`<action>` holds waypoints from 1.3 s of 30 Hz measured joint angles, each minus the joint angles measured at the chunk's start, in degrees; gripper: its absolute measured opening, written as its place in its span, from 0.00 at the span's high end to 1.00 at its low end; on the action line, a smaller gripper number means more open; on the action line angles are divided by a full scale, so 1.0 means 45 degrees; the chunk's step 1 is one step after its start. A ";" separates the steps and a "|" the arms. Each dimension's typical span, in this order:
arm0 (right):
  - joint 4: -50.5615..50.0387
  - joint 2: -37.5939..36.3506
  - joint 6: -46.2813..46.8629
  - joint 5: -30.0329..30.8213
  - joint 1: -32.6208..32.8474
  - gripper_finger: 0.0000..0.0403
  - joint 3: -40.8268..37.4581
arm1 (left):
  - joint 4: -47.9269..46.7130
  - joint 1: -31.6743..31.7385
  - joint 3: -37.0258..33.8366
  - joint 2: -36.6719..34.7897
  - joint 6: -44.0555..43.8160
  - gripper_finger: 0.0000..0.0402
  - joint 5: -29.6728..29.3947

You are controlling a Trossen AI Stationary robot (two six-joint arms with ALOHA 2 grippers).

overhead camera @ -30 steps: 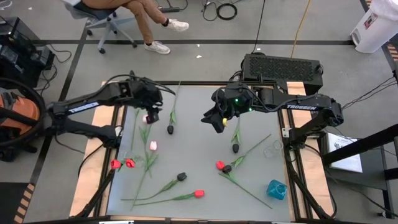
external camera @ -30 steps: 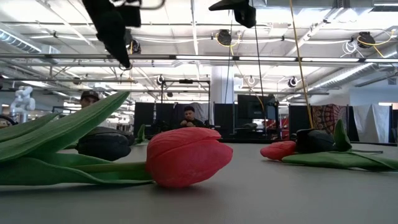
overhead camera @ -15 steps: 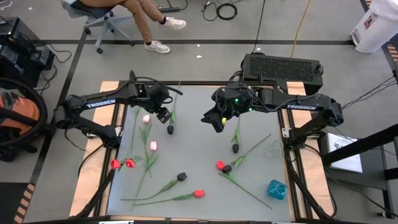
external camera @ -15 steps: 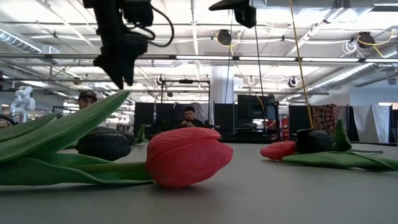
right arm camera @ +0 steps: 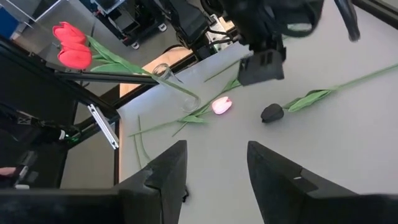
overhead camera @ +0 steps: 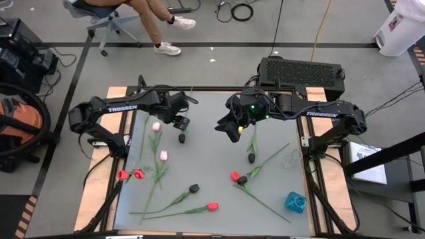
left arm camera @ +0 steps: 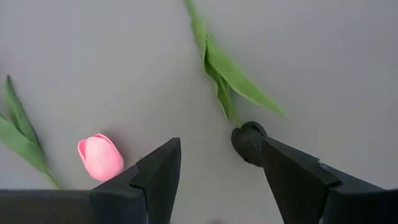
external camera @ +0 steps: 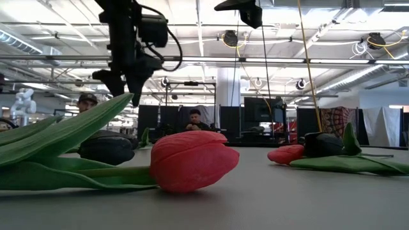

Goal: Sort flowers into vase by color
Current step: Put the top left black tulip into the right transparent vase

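— Flowers (overhead camera: 160, 155) lay scattered over the grey table (overhead camera: 206, 166), none of them lifted. What had changed from a second before?

— Only the left arm. Its left gripper (overhead camera: 180, 123) had come down, ending over the black tulip (overhead camera: 181, 138) near the far edge. The right arm had not moved at all.

— How did the left gripper stand?

— Tilted downward, its fingers (left arm camera: 155, 177) partly open and holding nothing. From its wrist camera the black head (left arm camera: 247, 140) sat just inside one finger and the pink head (left arm camera: 99, 156) just outside the other.

— And the right one?

— The right gripper (overhead camera: 232, 132) hung above the table's far centre, angled down toward the left arm, fingers (right arm camera: 166, 173) partly apart with nothing between them. A red tulip (overhead camera: 212, 206) rested near the front edge, two red heads (overhead camera: 131, 174) at the left edge, and a clear vase (overhead camera: 291, 159) and a blue vase (overhead camera: 295, 201) lay by the right edge.
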 joint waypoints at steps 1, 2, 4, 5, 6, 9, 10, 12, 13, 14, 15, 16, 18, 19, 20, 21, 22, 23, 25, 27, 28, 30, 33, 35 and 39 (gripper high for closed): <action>0.0000 0.0000 -0.0019 0.0000 -0.0003 0.60 0.0000 | 0.0061 0.0000 0.0000 0.0145 -0.0136 0.44 0.0013; 0.0000 0.0000 -0.0096 0.0000 0.0000 0.60 -0.0003 | 0.0142 0.0000 0.0000 0.0290 -0.0265 0.44 0.0109; -0.0004 0.0000 -0.0243 0.0000 0.0000 0.60 0.0001 | 0.0304 0.0000 0.0000 0.0606 -0.0616 0.44 0.0353; -0.0005 0.0000 -0.0298 0.0000 0.0000 0.60 -0.0003 | 0.0404 -0.0001 0.0000 0.0778 -0.0758 0.44 0.0468; -0.0004 0.0000 -0.0337 0.0000 -0.0003 0.60 -0.0001 | 0.0568 -0.0022 0.0004 0.0967 -0.0819 0.44 0.0620; -0.0005 0.0000 -0.0522 0.0000 -0.0002 0.60 -0.0002 | 0.0997 -0.0107 0.0001 0.1506 -0.1208 0.44 0.0973; -0.0005 0.0000 -0.0560 -0.0001 -0.0005 0.60 -0.0002 | 0.1025 -0.0151 0.0005 0.1656 -0.1306 0.44 0.1007; -0.0005 0.0000 -0.0577 0.0000 0.0000 0.60 -0.0003 | 0.1161 -0.0264 0.0005 0.1932 -0.1558 0.44 0.1015; -0.0005 0.0000 -0.0581 0.0000 0.0000 0.60 -0.0003 | 0.1238 -0.0293 0.0001 0.2040 -0.1743 0.44 0.1016; -0.0005 0.0000 -0.0589 -0.0004 0.0000 0.60 -0.0003 | 0.1266 -0.0315 0.0005 0.2137 -0.1858 0.44 0.1014; -0.0006 0.0000 -0.0626 -0.0005 0.0000 0.60 0.0001 | 0.1307 -0.0340 0.0005 0.2244 -0.2023 0.44 0.1001; -0.0005 0.0000 -0.0670 -0.0005 -0.0001 0.60 0.0000 | 0.1461 -0.0355 0.0005 0.2340 -0.2138 0.44 0.0991; -0.0005 0.0000 -0.0758 -0.0005 -0.0001 0.60 -0.0003 | 0.1789 -0.0359 0.0005 0.2530 -0.2341 0.44 0.0978; -0.0005 0.0000 -0.0761 -0.0005 -0.0002 0.60 -0.0002 | 0.1873 -0.0359 0.0005 0.2589 -0.2462 0.44 0.0966; -0.0005 0.0000 -0.0761 -0.0005 -0.0004 0.60 0.0001 | 0.1994 -0.0359 0.0004 0.2633 -0.2489 0.44 0.0953; -0.0005 0.0000 -0.0761 -0.0005 0.0000 0.60 -0.0003 | 0.2164 -0.0359 0.0005 0.2698 -0.2491 0.44 0.0933; -0.0010 0.0000 -0.0761 -0.0005 0.0000 0.60 -0.0003 | 0.2255 -0.0359 0.0010 0.2754 -0.2502 0.44 0.0884; -0.0007 0.0000 -0.0762 -0.0010 -0.0003 0.60 -0.0003 | 0.2213 -0.0348 0.0010 0.2796 -0.2572 0.44 0.0790; -0.0010 -0.0003 -0.0766 -0.0015 -0.0003 0.60 0.0001 | 0.2152 -0.0321 0.0010 0.2857 -0.2709 0.44 0.0469; -0.0007 0.0000 -0.0761 -0.0015 0.0000 0.60 -0.0003 | 0.2203 -0.0267 0.0010 0.2925 -0.2776 0.44 0.0136; -0.0010 0.0000 -0.0765 -0.0019 0.0000 0.60 -0.0002 | 0.2191 -0.0237 0.0010 0.2960 -0.2773 0.44 0.0031; -0.0010 0.0000 -0.0766 -0.0019 0.0000 0.60 -0.0003 | 0.2224 -0.0122 0.0010 0.3020 -0.2788 0.44 -0.0018; -0.0010 0.0000 -0.0766 -0.0024 0.0000 0.60 0.0001 | 0.2281 0.0047 0.0010 0.3185 -0.2790 0.44 -0.0034; -0.0010 0.0000 -0.0766 -0.0024 -0.0004 0.60 -0.0002 | 0.2445 0.0168 0.0010 0.3295 -0.2777 0.44 -0.0060; -0.0015 0.0000 -0.0766 -0.0024 -0.0002 0.60 -0.0001 | 0.2872 0.0462 0.0000 0.3489 -0.2705 0.44 0.0051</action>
